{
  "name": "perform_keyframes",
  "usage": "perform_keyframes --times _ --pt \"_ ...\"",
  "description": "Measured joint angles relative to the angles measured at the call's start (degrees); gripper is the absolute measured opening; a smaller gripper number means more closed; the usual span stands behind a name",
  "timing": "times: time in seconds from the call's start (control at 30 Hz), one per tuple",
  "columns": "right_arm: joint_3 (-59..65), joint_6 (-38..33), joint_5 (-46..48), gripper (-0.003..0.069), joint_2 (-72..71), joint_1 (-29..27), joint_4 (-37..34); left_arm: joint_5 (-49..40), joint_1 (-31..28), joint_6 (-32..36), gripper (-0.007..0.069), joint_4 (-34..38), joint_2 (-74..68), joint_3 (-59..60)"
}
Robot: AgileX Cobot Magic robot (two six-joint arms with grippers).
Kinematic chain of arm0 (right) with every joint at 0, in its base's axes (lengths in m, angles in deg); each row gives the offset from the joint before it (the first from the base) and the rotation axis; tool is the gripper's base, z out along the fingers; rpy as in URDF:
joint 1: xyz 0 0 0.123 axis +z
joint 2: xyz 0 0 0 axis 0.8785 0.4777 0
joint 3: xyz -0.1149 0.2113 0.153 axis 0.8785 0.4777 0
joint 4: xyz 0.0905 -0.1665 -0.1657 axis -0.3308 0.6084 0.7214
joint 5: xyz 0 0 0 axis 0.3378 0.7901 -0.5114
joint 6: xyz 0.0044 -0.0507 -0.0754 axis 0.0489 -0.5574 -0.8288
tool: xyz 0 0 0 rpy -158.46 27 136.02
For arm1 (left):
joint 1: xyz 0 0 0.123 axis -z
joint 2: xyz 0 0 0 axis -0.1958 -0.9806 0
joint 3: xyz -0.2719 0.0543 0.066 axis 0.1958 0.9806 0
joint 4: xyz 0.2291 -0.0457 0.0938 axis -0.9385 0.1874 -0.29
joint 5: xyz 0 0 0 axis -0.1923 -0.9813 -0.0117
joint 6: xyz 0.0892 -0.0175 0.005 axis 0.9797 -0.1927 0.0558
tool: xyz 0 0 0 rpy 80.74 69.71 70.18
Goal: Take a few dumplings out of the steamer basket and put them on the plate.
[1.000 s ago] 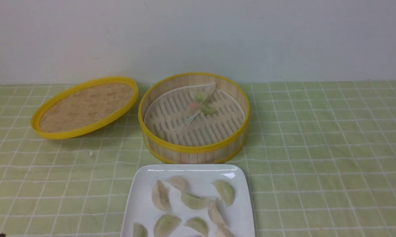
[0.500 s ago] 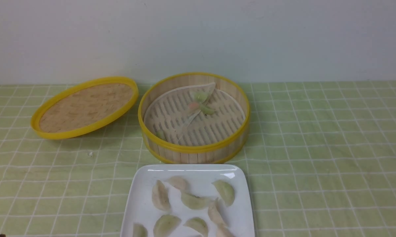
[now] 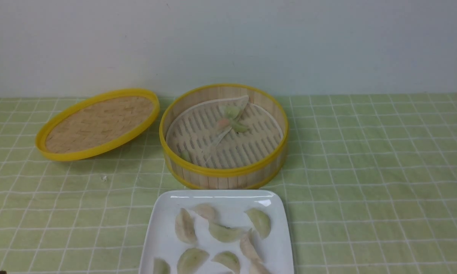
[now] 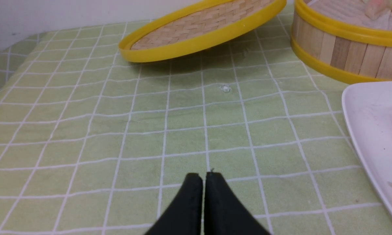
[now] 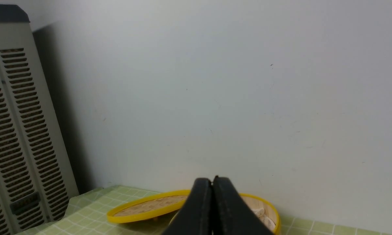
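two closed hands (image 4: 203, 176) (image 5: 214, 181), green checked cloth (image 3: 365, 171), pale wall (image 3: 228, 45), a vented unit (image 5: 26, 130), perhaps a heater

Tilted yellow-rimmed woven lid (image 3: 99, 123), green white-lined checked cloth (image 3: 365, 171), plain pale wall (image 3: 228, 42), louvred grey unit (image 5: 26, 124)

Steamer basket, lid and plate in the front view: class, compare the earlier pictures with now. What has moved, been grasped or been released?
Nothing visibly changed: no move, grasp or release shows. The steamer basket, with its dumplings inside, stayed beside the tilted lid. The plate and the dumplings on it also stayed as they were.
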Motion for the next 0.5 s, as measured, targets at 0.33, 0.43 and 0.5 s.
perform_keyframes --times 0.33,0.43,0.5 --pt "1.43 -6.64 -1.67 -0.0014 0.00 0.00 -7.72 0.00 0.00 -0.06 -0.0006 0.00 0.00 0.00" --pt "5.27 -17.68 -6.54 -0.0014 0.00 0.00 -15.95 0.00 0.00 -0.06 -0.0006 0.00 0.00 0.00" --pt "7.59 -21.62 -9.06 -0.0014 0.00 0.00 -19.06 0.00 0.00 -0.06 -0.0006 0.00 0.00 0.00"
